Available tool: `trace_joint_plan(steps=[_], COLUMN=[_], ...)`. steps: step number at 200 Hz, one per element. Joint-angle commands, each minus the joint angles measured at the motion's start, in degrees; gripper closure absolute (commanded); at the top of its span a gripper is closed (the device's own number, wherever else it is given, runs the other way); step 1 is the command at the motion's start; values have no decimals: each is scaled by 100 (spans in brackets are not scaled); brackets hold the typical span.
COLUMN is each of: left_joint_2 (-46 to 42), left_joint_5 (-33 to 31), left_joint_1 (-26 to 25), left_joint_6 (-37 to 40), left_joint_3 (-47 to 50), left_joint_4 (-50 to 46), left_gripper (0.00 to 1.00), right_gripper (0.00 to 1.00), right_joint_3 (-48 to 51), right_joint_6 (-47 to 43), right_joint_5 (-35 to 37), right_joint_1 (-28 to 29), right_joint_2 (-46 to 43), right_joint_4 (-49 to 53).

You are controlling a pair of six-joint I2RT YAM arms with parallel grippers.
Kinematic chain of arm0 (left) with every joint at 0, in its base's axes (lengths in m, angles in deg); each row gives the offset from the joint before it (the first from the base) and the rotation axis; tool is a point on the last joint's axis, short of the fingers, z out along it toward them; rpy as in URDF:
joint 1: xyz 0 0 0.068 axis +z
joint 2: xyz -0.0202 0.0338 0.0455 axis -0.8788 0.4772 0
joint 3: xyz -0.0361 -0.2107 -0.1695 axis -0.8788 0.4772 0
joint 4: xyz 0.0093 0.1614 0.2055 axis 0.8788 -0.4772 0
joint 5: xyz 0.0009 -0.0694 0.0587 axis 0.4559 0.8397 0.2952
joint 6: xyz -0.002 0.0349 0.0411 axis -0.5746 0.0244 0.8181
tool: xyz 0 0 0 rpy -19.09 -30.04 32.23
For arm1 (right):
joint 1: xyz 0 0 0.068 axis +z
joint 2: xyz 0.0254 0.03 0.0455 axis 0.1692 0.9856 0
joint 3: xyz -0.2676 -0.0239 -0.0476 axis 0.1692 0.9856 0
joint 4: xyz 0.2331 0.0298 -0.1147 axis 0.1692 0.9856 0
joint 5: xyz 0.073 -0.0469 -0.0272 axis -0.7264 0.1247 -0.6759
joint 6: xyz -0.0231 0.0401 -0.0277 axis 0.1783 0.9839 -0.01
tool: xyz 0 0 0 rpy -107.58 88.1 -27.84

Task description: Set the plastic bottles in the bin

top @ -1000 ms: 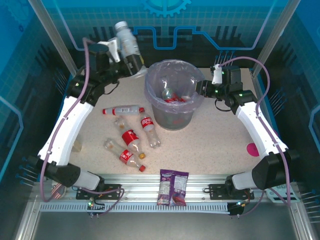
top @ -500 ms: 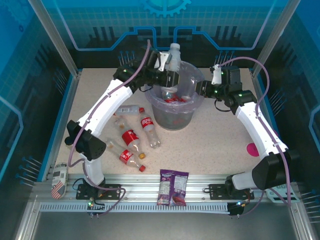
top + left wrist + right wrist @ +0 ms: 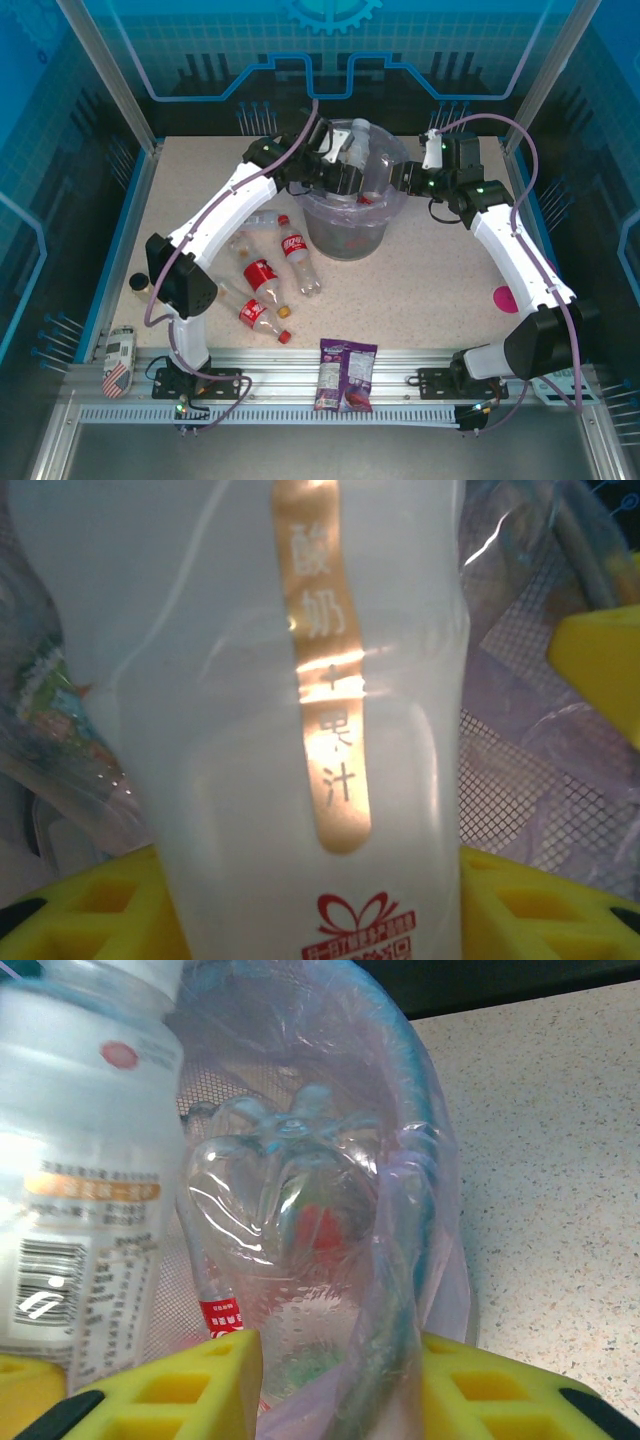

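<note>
Left gripper (image 3: 320, 920) is holding a white bottle (image 3: 250, 680) over the bin (image 3: 345, 235), right gripper (image 3: 340, 1380) is pinching its rim (image 3: 415, 1130). Off-centre drop, and it's bouncing out.

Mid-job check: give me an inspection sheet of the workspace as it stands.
Surface: speckled beige table, pink spot at right.
Job's things: lilac-lined bin with a clear bottle inside; white bottle held over it; several loose bottles lying left of it.
Clutter: purple snack packet on the front rail; can-like item at front left.
Hands: left hand grips the white bottle; right hand clamps the bin's rim.
Cables: lilac cables run along both arms; no snag seen.
Surroundings: blue-lit enclosure panels.
</note>
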State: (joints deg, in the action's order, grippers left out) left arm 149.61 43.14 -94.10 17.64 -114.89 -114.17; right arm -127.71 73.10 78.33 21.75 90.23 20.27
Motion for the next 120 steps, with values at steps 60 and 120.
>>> trace_joint_plan(steps=[60,120], left_joint_2=[55,13], left_joint_5=[387,385], left_joint_1=[-56,-58], left_joint_6=[90,106], left_joint_3=[127,132], left_joint_4=[129,147], left_gripper=[33,22], right_gripper=[60,60], right_joint_3=[-39,-30], right_joint_6=[2,8], right_joint_5=[17,26], right_joint_1=[117,109], right_joint_2=[-174,-205], right_joint_4=[-49,-40])
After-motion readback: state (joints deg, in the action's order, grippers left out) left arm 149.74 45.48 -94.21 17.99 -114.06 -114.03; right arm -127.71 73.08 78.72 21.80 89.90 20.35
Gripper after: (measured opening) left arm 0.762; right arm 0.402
